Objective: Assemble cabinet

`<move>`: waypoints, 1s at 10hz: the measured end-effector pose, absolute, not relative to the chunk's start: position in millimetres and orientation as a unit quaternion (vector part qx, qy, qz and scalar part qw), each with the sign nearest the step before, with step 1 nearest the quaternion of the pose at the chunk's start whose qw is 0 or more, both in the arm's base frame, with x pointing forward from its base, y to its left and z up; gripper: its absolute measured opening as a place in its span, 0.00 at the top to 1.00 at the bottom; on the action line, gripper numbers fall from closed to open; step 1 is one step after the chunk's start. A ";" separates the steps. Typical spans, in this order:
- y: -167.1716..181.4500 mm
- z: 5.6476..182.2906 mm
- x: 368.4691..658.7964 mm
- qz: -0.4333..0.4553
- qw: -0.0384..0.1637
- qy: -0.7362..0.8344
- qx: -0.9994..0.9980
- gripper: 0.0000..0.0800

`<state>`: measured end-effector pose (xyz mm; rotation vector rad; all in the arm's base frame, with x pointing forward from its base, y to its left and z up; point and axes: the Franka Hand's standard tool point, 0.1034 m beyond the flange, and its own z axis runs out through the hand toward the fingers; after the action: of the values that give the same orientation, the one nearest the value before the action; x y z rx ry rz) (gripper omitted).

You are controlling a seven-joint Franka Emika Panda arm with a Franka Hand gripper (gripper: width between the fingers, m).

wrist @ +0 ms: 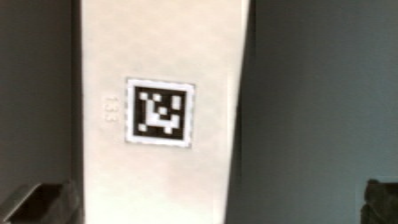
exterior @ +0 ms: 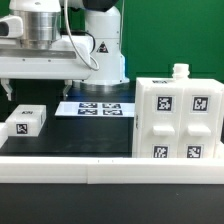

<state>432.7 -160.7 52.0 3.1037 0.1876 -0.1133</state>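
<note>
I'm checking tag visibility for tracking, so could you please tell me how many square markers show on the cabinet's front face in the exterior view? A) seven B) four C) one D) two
B: the cabinet shows four markers on its front face, two in an upper row and two in a lower row.

My exterior camera sits low by the tabletop [exterior: 80, 135], facing the arm [exterior: 103, 50]; the wrist camera stares close at one tagged panel [wrist: 160, 40]; overlap unclear.
</note>
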 end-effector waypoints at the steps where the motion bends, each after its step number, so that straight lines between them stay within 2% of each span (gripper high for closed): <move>1: -170.9 47.9 428.1 -0.041 0.016 0.060 0.997 0.00; 4: -176.2 42.3 425.6 -0.045 0.015 0.064 0.997 0.00; 10: -178.7 16.2 414.4 -0.057 0.021 0.069 0.996 0.00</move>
<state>414.4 -178.7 16.2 3.0868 0.2123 -0.1759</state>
